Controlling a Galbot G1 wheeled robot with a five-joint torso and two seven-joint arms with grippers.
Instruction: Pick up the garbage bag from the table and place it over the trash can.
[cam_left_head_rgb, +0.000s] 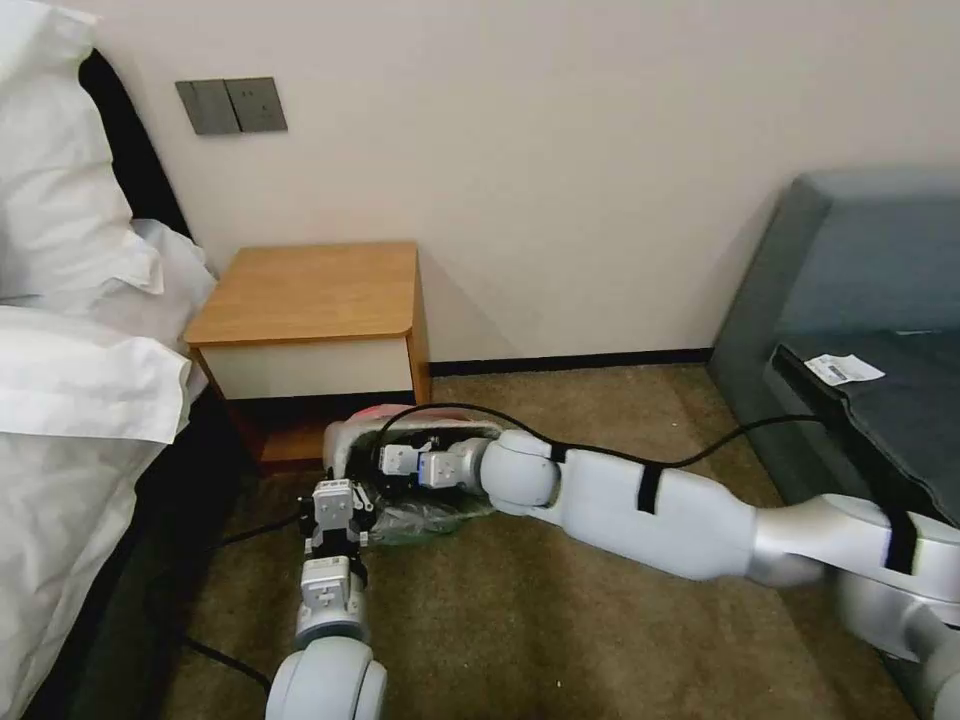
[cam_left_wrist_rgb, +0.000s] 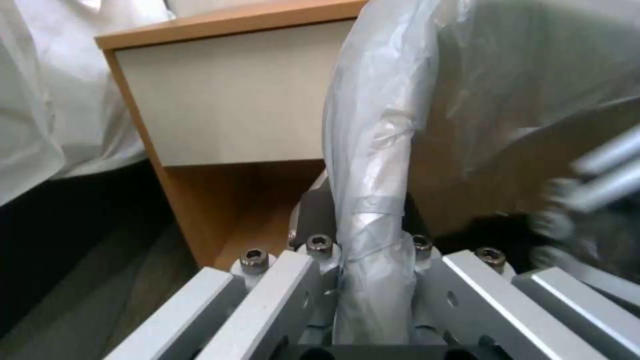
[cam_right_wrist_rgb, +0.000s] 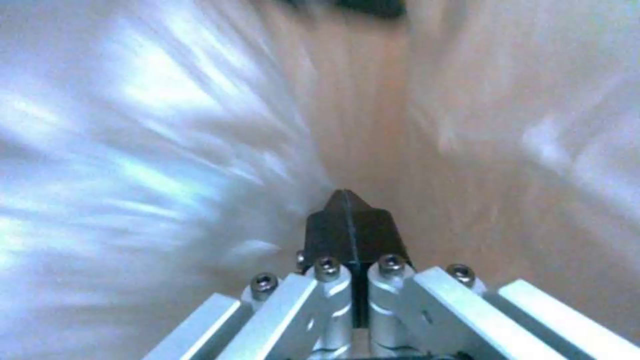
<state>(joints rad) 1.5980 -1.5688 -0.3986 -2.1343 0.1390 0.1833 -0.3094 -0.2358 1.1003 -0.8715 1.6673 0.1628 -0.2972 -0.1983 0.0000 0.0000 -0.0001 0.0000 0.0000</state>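
Thin, crinkly grey garbage bag (cam_left_head_rgb: 425, 515) drapes over the rounded trash can (cam_left_head_rgb: 340, 440) on the carpet, at five o'clock from the wooden nightstand (cam_left_head_rgb: 310, 290). The left gripper (cam_left_wrist_rgb: 373, 240) has its fingers clamped on a fold of plastic at the rim. The right gripper (cam_right_wrist_rgb: 348, 220) sits inside the bag, fingers pressed together.

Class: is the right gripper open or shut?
Shut: in the right wrist view the right gripper's dark fingertips meet along one seam, inside the garbage bag.
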